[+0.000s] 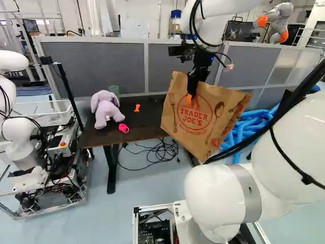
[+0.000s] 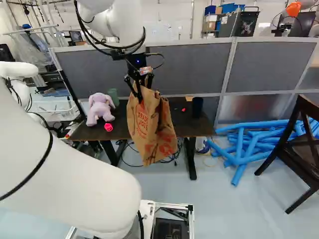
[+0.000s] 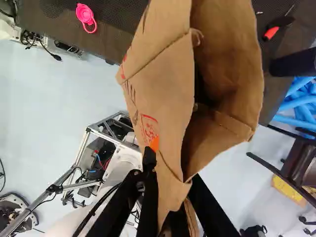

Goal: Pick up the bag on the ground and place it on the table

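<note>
The gripper had the paper bag pinched near its rim, hanging by the near side of the table; good placing called for clearing the edge (gently, against swinging) before lowering.

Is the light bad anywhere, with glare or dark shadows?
Wrist view: the bag is dark inside, so I can't tell what it holds, while the floor looks pale and bright; right base view: the wall is nearly washed out to white.
</note>
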Controlling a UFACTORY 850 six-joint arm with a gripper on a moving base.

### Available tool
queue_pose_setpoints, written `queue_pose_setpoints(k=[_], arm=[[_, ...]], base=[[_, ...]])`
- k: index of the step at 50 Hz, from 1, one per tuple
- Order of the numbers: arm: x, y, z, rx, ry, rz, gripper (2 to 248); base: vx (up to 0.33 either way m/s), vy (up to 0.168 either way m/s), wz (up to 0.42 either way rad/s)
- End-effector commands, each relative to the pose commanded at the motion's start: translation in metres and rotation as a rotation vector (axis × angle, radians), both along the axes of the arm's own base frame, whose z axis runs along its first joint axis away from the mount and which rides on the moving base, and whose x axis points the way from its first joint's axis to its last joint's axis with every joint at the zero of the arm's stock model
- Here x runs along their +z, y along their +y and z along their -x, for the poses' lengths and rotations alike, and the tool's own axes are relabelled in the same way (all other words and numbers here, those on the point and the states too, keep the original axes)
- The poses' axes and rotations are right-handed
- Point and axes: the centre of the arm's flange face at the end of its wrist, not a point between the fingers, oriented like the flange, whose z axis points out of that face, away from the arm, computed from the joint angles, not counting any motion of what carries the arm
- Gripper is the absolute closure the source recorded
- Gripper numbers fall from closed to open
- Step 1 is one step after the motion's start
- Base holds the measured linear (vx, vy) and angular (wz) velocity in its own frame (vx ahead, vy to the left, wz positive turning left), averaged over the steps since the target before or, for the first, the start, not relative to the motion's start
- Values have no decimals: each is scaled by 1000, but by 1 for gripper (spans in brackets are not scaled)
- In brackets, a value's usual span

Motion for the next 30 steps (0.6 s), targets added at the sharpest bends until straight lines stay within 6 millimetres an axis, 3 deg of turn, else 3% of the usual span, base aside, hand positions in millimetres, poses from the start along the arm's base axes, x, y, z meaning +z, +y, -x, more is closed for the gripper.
queue_pose_setpoints(k=[30], arm=[[0, 0, -2, 1, 1, 0, 224]], base=[[114, -59, -5]])
